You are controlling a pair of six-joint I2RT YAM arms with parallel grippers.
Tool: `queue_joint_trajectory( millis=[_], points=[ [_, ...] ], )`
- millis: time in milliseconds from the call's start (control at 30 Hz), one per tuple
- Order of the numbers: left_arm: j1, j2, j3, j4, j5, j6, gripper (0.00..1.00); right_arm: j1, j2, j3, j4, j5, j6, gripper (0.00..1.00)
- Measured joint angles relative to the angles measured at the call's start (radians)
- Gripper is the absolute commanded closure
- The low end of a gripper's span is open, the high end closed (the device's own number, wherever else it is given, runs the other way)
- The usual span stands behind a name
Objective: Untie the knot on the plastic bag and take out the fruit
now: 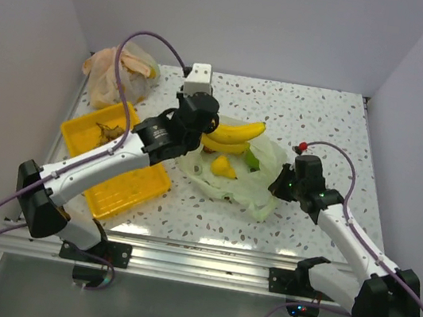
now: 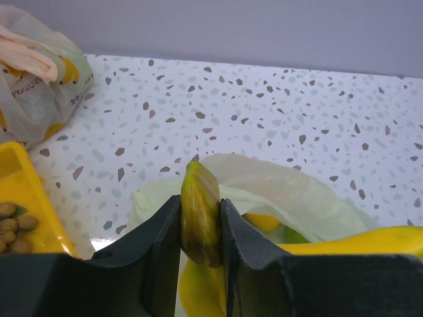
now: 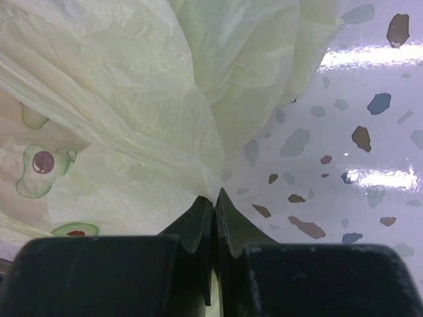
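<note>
Near the table's (image 1: 321, 128) left edge, the yellow tray (image 1: 121, 192) holds small brown fruits (image 1: 107, 130). The left gripper (image 2: 200, 206) clamps the banana's (image 1: 236, 133) greenish end above the plastic bag (image 1: 258, 192) at mid-table, probably to lift it clear. The right gripper (image 3: 215, 198), closed on the bag's right rim, seems to anchor it. Bare table lies beyond and to the right.

free tabletop (image 1: 323, 116) behind the plastic bag (image 1: 259, 201)

The left arm (image 1: 106, 162) stretched forward and inward, and the left hand (image 2: 200, 203) was clamped on a yellow-green fruit (image 2: 200, 181) between its fingers. The right arm (image 1: 352, 237) angled inward, and the right hand (image 3: 214, 197) was closed tight, pinching the plastic bag (image 3: 132, 99).
</note>
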Motion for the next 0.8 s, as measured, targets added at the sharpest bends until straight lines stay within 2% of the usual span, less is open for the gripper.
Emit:
queue_joint_trajectory(
  millis=[133, 333, 500, 633, 800],
  points=[
    [0.053, -0.002, 0.122, -0.064, 0.072, 0.006, 1.0, 0.0, 0.0, 0.0, -0.001, 0.0, 0.0, 1.0],
    [0.261, -0.043, 0.161, -0.214, 0.119, 0.0, 1.0, 0.0, -0.016, 0.0, -0.001, 0.0, 0.0, 1.0],
    [0.457, -0.111, 0.037, -0.322, 0.126, -0.01, 1.0, 0.0, -0.021, 0.0, -0.002, 0.0, -0.001, 1.0],
    [0.605, -0.186, -0.16, -0.333, 0.122, 0.007, 1.0, 0.0, -0.021, 0.0, -0.001, 0.0, -0.001, 1.0],
    [0.709, -0.189, -0.304, -0.338, 0.084, 0.032, 1.0, 0.0, -0.02, 0.0, -0.001, -0.002, -0.002, 1.0]
  ],
)
